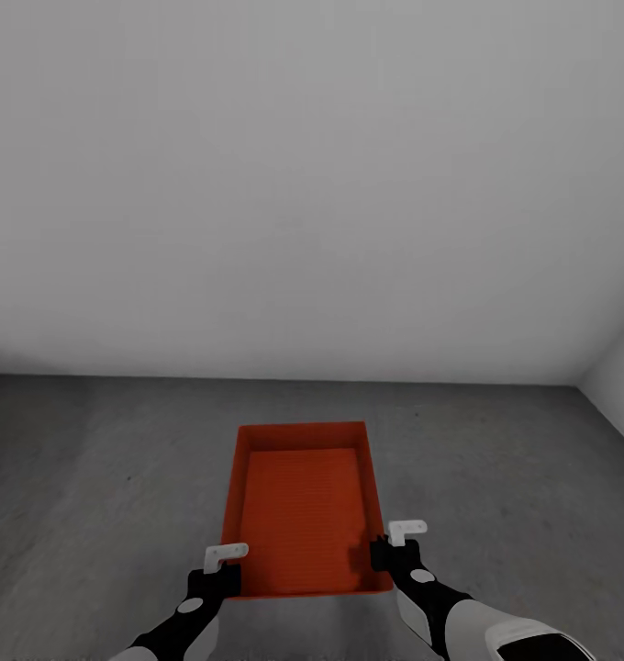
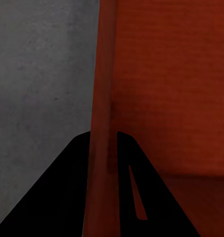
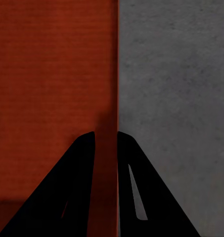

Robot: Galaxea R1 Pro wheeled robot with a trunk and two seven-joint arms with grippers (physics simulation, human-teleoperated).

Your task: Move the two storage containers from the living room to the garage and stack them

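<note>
Both grippers—left (image 1: 222, 567), right (image 1: 385, 548)—pinch opposite side walls of one storage container (image 1: 303, 514) between them, held up off the garage floor (image 1: 110, 477). Carrying step—next, keep both jaws closed and move on with it.

One open red-orange storage container (image 1: 303, 514) is held above the dark grey concrete floor.

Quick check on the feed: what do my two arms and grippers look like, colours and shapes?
In the head view, both arms are black near the wrist with a small pale oval patch, turning to white shells further back. The left gripper and right gripper carry small white L-shaped brackets. In the wrist views, the fingers are plain black tapering wedges with a narrow slot. No cables or markings visible.
</note>
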